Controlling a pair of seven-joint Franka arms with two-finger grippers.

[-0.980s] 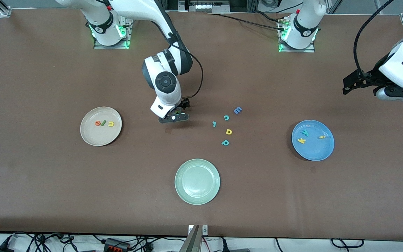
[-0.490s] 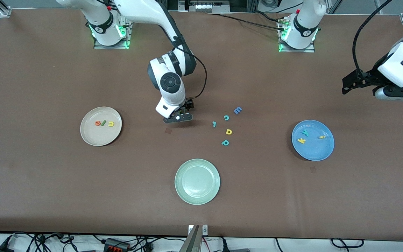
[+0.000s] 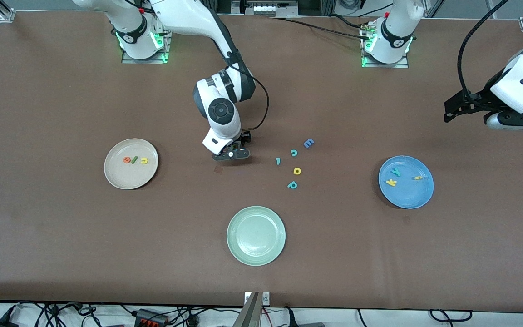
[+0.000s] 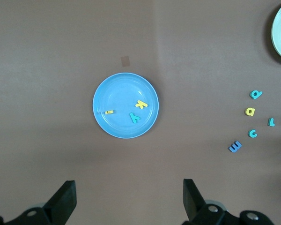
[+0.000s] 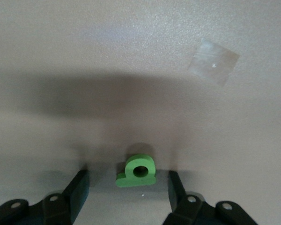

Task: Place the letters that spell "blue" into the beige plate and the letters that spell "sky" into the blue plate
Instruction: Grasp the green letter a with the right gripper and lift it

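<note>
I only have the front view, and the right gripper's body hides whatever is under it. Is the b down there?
Observer: Yes. The right wrist view shows the green b lying flat on the table, between the fingers of the right gripper.
Operator: Gripped?
Observer: No. Both fingers stand clear of it with a strip of table showing on each side, so the jaws are open.
Operator: Left gripper open too? Front shows it side-on.
Observer: Open, going by the left wrist view. The left gripper waits over bare table, short of the blue plate.
</note>
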